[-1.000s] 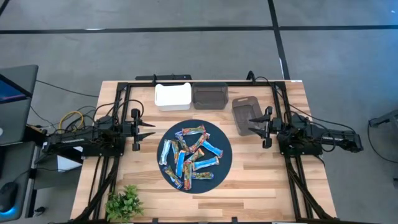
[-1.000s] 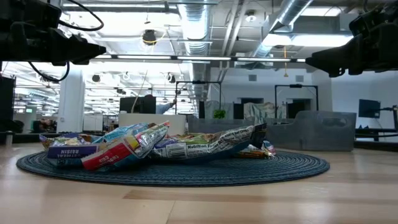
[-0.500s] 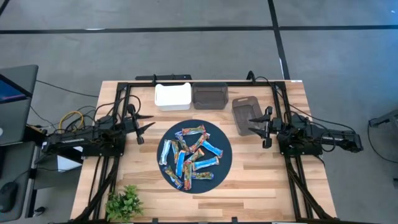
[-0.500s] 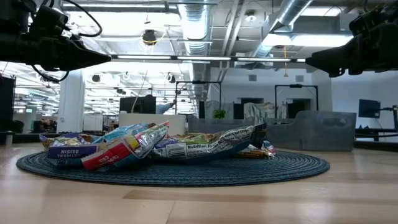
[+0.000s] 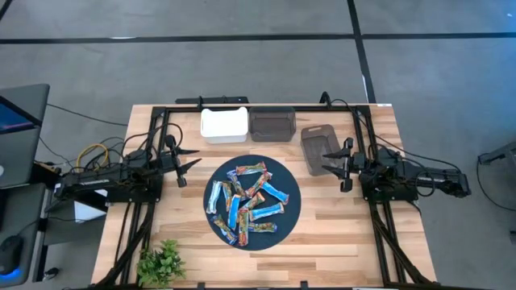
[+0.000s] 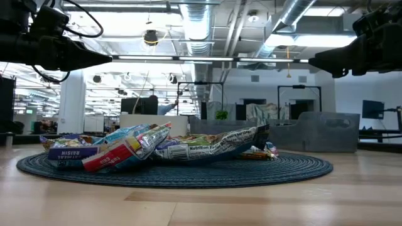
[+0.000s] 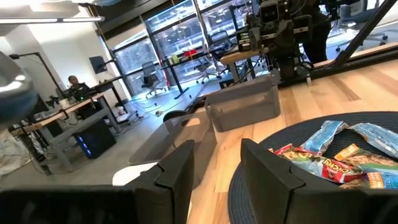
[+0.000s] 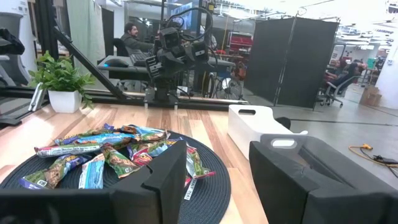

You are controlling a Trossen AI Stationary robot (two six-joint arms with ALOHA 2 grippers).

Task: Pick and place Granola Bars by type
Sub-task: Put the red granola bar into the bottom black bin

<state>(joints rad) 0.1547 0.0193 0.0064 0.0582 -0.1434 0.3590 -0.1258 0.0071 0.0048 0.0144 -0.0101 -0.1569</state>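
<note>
A: Granola Bars (image 5: 246, 201) heaped mid dark round mat (image 5: 289, 219), clear of its rim. Bare wood all round.
B: Left gripper (image 5: 190, 160) off mat's left edge, right gripper (image 5: 326, 159) off right edge above gray tray (image 5: 313, 141). Both parted, empty.

overhead, table-level, two wrist views.
</note>
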